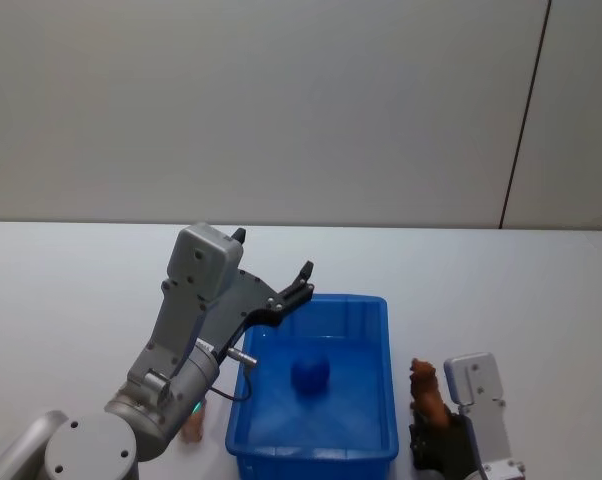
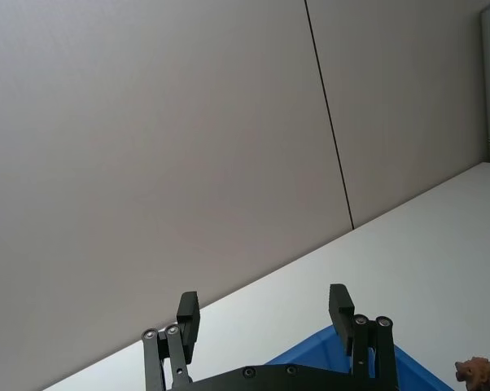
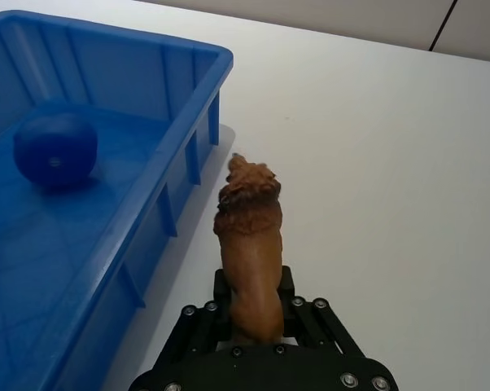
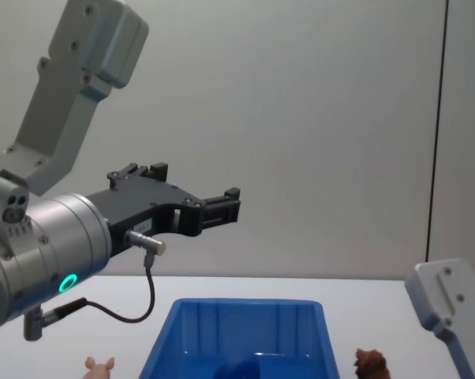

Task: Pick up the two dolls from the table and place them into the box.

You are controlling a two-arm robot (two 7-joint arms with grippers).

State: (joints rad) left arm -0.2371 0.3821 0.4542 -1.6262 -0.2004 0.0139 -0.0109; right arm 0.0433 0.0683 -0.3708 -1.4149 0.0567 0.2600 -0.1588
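the white table is carrying everything, and the blue bin is sitting near its front edge, a little right of the middle. the left arm is rising beside the bin's left rim, with a green light glowing on one round joint. the left gripper is hanging high above the bin's far left corner, its jaws apart and holding nothing. i judge it is hovering up there to keep out of the other arm's way.

the right gripper is sitting low by the table's front edge, just beside the bin's right wall. its fingers are clamping the lower half of a brown doll, which is standing upright with its shaggy head on top. i cannot tell whether the doll is touching the table. gripping it low is leaving the top free, probably for carrying it over the rim.

the dark blue ball is already lying inside the bin, around the middle of the floor. a pale pink doll is lying on the table just left of the bin's front left corner, partly behind the left arm, with nothing gripping it.

a small label with writing is showing on the left gripper.
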